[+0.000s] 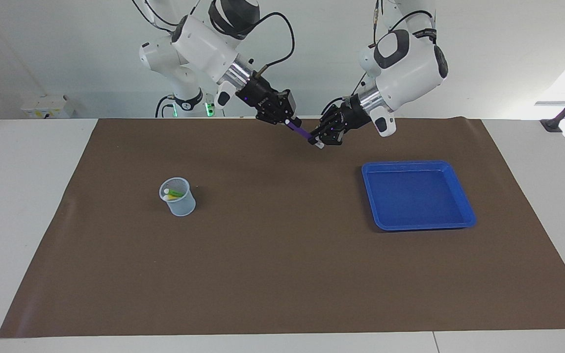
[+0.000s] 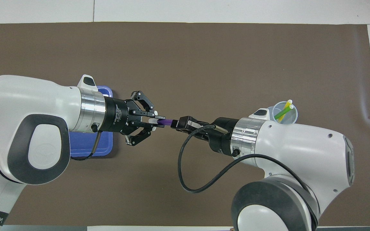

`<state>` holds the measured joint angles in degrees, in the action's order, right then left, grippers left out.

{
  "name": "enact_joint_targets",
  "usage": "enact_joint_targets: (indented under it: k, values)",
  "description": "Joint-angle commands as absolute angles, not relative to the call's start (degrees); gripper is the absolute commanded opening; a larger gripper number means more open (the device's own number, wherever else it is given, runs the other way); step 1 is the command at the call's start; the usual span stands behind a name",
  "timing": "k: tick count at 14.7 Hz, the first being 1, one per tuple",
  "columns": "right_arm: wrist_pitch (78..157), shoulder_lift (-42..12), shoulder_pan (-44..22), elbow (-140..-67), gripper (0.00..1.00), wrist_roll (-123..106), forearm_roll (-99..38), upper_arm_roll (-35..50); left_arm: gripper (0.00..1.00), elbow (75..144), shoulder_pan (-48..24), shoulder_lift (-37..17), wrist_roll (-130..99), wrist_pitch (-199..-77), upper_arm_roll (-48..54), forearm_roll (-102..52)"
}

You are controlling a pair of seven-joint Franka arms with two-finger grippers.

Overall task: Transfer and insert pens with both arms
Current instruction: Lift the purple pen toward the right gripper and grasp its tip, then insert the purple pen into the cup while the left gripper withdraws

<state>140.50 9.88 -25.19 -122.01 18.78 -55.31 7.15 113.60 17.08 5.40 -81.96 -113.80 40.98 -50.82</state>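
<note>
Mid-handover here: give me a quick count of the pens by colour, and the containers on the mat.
Purple pen: 1, held between the left gripper and the right gripper
Green pen: 1, in the clear cup
Yellow pen: 1, in the clear cup
Clear cup: 1
Blue tray: 1
Total: 5 things, 3 of them pens

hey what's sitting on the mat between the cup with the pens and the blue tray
Nothing: the brown mat between the cup and the blue tray is bare. The facing view shows it best; the arms hide much of that stretch in the overhead view.
</note>
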Motion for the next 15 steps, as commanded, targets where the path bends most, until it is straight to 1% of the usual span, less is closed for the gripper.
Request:
enact_joint_targets:
  k: [1,3,6,9,11,13,15]
  values:
    - [139.83,10.28,-24.61,-121.38,0.0,20.13,-56.25,7.56,1.0,115.14,16.96,7.03,-81.83,-114.52,41.04,-52.12]
    - [137.31,10.2,-23.74,-121.2,0.0,19.43,-53.46,7.21,1.0,115.14,17.05,7.03,-81.83,-114.52,41.04,-52.21]
    - [125.81,9.41,-18.03,-116.73,0.0,16.19,-42.05,7.29,1.0,115.14,17.58,7.03,-81.65,-114.26,40.87,-52.12]
    - [115.87,8.97,-12.67,-113.04,0.0,8.04,-31.59,7.29,1.0,115.14,20.03,7.03,-79.21,-113.73,40.78,-51.33]
    - [113.39,8.09,-9.51,-111.37,0.0,-0.04,-25.26,7.29,1.0,114.96,22.57,7.03,-72.37,-111.11,40.69,-47.75]
    - [112.68,7.82,-5.82,-111.09,0.0,-8.22,-19.19,7.3,1.0,113.83,24.6,6.59,-64.21,-107.16,40.69,-40.12]
    - [110.75,6.86,-2.04,-111.09,0.0,-17.62,-13.74,7.29,1.0,113.64,26.1,6.59,-55.41,-105.74,40.69,-33.43]
